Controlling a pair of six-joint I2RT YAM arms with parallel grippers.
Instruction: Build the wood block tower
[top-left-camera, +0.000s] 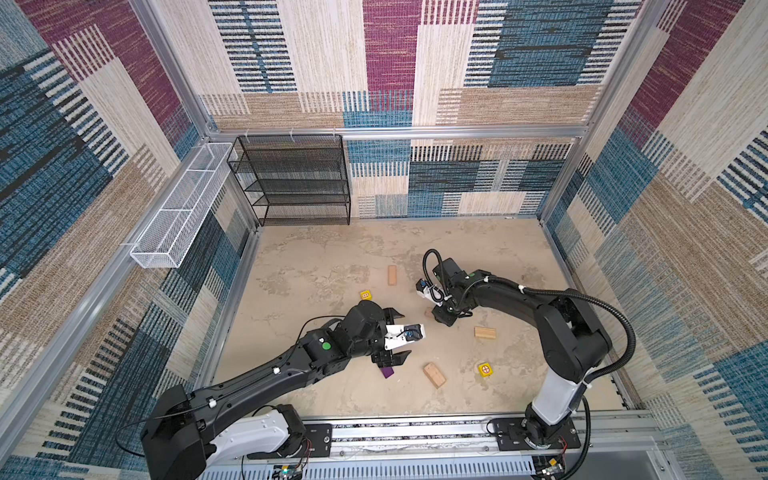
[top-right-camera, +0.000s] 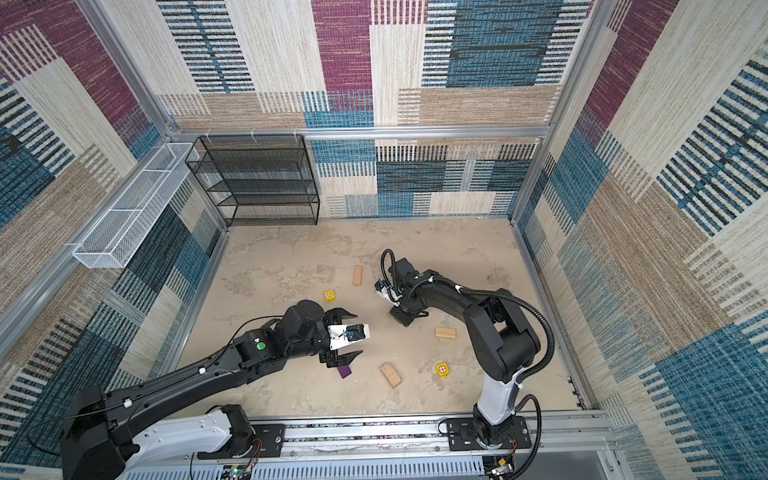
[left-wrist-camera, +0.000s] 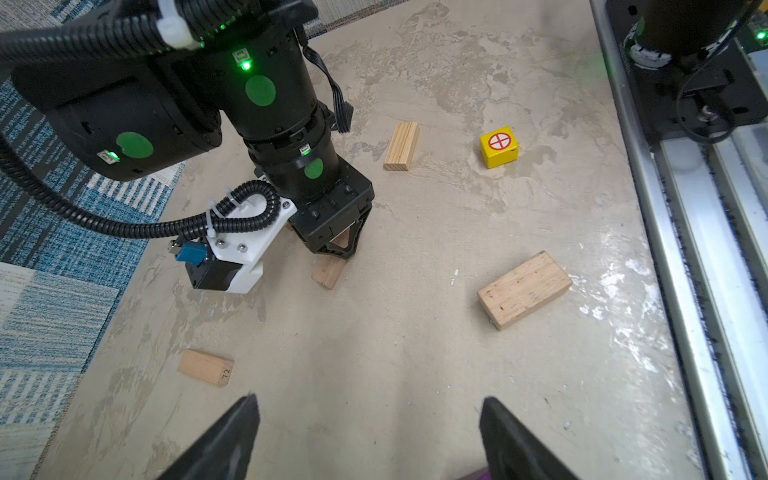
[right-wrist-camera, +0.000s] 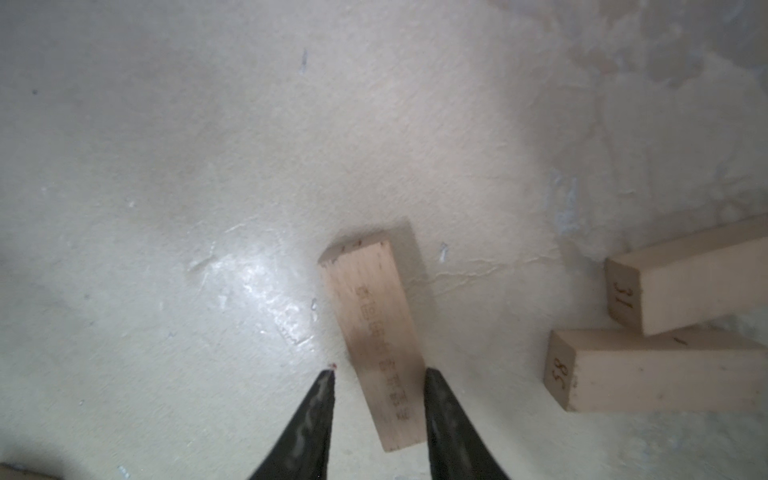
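Tan brick (right-wrist-camera: 376, 345) lies flat between jaws of the right gripper (right-wrist-camera: 379, 374), not yet clamped, likely for stacking. Nearer, the left gripper (left-wrist-camera: 370, 400) hovers splayed, empty.

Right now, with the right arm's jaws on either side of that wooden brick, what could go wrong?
1. The brick lies askew between the right jaws, with a gap on one side; closing might twist it or squeeze it out.
2. Two numbered bricks lie close by; a twisting brick could knock them.
3. The left jaws stand wide open near the purple block, close to the right arm; the arms might bump.
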